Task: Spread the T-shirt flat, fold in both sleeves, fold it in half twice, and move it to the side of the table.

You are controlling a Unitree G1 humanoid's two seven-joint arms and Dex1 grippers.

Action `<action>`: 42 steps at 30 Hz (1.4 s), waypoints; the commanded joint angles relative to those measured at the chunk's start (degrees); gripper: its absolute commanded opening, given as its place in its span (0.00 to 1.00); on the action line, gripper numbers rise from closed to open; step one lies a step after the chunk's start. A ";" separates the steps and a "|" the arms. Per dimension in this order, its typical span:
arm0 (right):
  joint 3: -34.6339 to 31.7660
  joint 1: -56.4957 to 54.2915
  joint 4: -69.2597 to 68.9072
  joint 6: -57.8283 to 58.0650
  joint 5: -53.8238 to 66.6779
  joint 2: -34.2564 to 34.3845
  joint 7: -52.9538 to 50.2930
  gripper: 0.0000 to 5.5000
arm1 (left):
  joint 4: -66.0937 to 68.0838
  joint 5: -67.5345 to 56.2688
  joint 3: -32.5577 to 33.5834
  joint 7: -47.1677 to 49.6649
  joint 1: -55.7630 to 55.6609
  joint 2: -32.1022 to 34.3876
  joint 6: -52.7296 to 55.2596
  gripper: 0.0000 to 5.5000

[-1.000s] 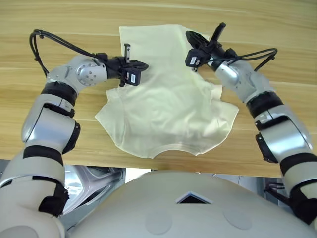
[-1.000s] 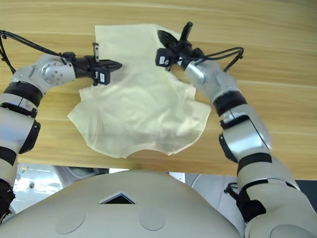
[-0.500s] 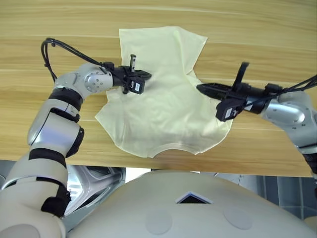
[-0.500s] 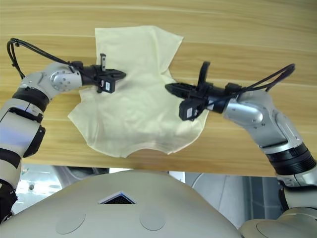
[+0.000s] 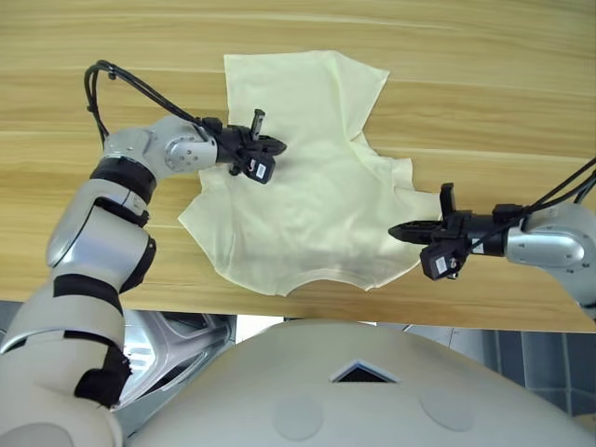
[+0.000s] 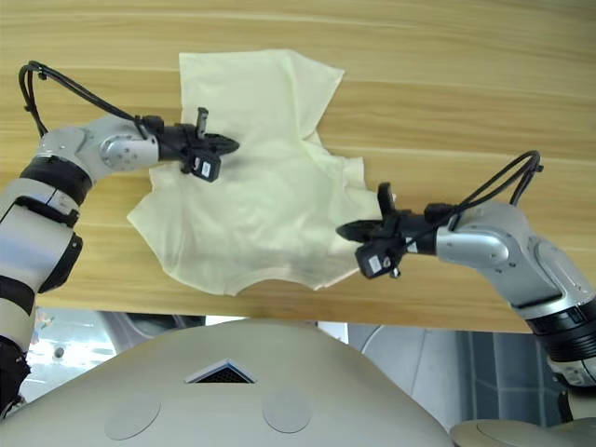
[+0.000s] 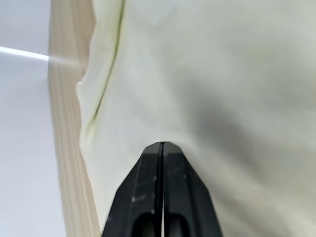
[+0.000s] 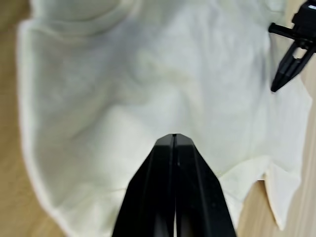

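Note:
A pale yellow T-shirt (image 5: 307, 209) lies rumpled on the wooden table (image 5: 484, 112), collar at the near edge and hem stretching away. My left gripper (image 5: 278, 144) is over the shirt's left side near a sleeve, fingers pressed together with no cloth visibly between them (image 7: 162, 144). My right gripper (image 5: 394, 230) sits low at the shirt's near right corner, pointing in at the fabric. Its fingers are also shut and hold nothing (image 8: 174, 135). The left gripper (image 8: 291, 54) shows far off in the right wrist view.
The table's near edge (image 5: 484, 321) runs just below the shirt's collar. Bare wood extends far on both sides and behind the shirt. Black cables loop off both forearms (image 5: 112, 79).
My right arm pulled back from the shirt's far upper part to its near right corner, leaving that cloth lying on the table. My left gripper shifted slightly right over the shirt.

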 commanded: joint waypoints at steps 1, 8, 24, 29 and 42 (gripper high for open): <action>-0.78 0.56 0.31 0.13 0.38 -1.37 2.70 0.00 | 0.07 5.61 -4.27 -1.73 -0.23 1.74 0.52 0.01; -0.95 -1.33 4.37 0.89 -0.10 0.99 3.98 0.00 | -0.91 5.65 -5.76 -1.27 0.28 1.57 0.51 0.01; -5.52 -12.31 10.00 4.46 -6.22 6.50 -2.07 0.00 | -1.76 4.53 -6.36 -0.83 1.70 0.99 0.61 0.01; -3.27 -11.35 11.05 3.46 -7.77 7.04 -1.22 0.00 | -1.90 4.28 -6.40 -0.89 1.90 1.06 0.59 0.01; 2.40 -7.15 18.64 1.61 -12.11 7.16 1.81 0.00 | -1.87 4.37 -6.49 -0.48 2.03 0.86 0.93 0.01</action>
